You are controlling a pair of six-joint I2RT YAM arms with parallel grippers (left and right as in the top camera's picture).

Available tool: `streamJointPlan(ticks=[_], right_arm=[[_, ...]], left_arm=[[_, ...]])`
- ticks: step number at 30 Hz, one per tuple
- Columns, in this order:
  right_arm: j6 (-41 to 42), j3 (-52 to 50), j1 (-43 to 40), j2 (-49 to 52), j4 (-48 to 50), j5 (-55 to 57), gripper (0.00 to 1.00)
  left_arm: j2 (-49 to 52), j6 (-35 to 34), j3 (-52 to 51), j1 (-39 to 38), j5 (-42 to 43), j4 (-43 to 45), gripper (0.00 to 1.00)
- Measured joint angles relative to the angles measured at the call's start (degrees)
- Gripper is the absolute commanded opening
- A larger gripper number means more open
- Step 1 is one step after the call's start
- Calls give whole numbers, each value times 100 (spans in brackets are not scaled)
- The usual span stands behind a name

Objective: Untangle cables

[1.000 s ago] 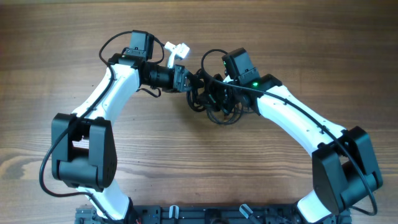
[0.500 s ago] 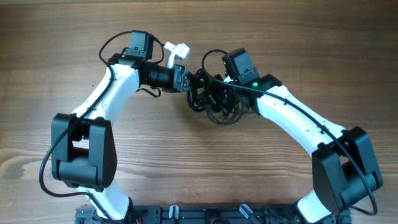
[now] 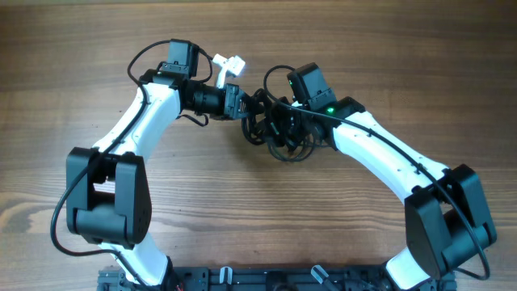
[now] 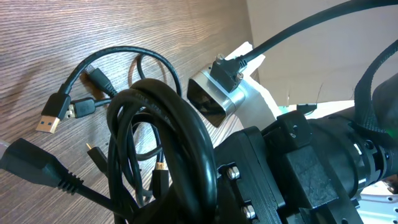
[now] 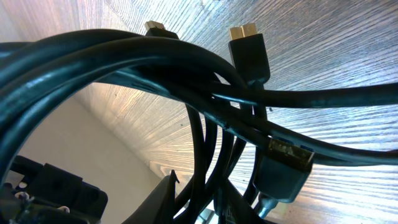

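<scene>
Bunching between the two sets of jaws, the cables (image 3: pixel 284 149) form a tangled black bundle of loops over the table (image 3: pixel 258 218). The left gripper (image 3: pixel 241 101) has its jaws clamped on the bundle's near edge. The right gripper (image 3: pixel 279 123) sits against the opposite side; its jaws are slightly apart. A gold-tipped plug (image 4: pixel 50 118) hangs loose ahead of the left jaws.

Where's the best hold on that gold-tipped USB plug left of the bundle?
Probably the plug, at its black housing behind the gold tip, pinched across its sides, coming from the open left side: it hangs in the air, right beside another plug.
</scene>
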Motion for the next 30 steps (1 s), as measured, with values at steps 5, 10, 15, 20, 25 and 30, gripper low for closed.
streamJointPlan(ticks=[5,10,15,20,25,30], right_arm=[[92,0,15,0,24,-2,5],[133,0,20,0,26,0,4],[107,0,37,0,-33,155,4],[63,31,85,-4,-269,415,4],[-22,94,96,-35,-509,605,4],[-234,79,96,-313,-656,892,4]], left_arm=[[0,0,0,0,-4,0,4],[0,2,0,0,-24,0,4],[0,2,0,0,-90,0,4],[15,44,0,-63,-199,-39,4],[39,46,-2,-83,-243,-46,4],[44,42,-2,-94,-214,-33,4]])
